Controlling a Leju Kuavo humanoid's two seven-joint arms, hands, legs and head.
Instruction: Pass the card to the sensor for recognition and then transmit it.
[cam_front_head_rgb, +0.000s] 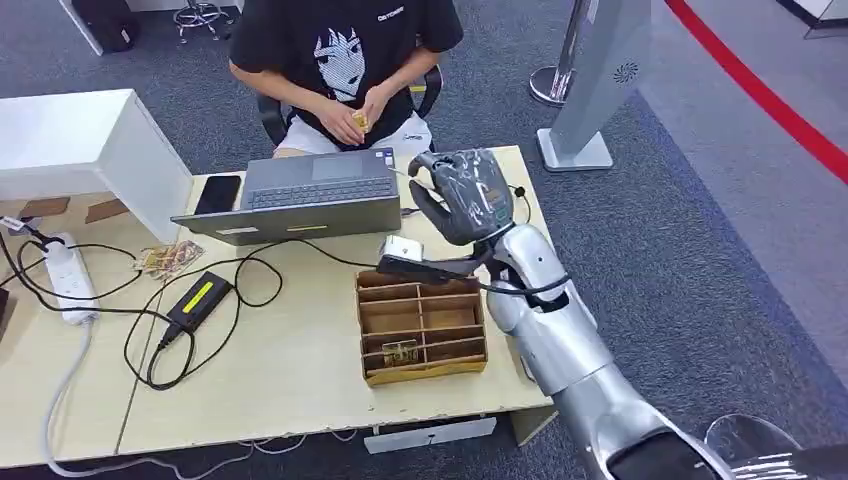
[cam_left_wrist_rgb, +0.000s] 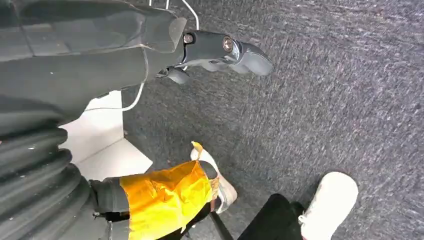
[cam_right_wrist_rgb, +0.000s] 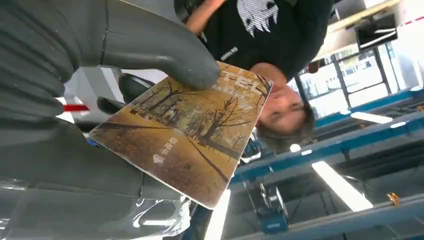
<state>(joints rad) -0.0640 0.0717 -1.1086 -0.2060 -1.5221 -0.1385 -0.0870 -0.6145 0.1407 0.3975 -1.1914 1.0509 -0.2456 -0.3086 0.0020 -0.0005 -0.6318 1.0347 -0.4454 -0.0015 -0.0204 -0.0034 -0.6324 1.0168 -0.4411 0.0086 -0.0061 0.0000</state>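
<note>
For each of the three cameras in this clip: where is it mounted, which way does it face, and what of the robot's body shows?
Head view: high on the body, facing forward and down at the table; right hand raised.
Left wrist view: behind the left hand, facing the carpet.
Right wrist view: behind the right hand, facing the card it pinches and the ceiling.
Shared: the seated person appears in the head and right wrist views.

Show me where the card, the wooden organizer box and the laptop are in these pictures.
card (cam_right_wrist_rgb: 182, 132), right wrist view, middle of its printed face
wooden organizer box (cam_front_head_rgb: 421, 326), head view, central divider
laptop (cam_front_head_rgb: 318, 190), head view, keyboard
</note>
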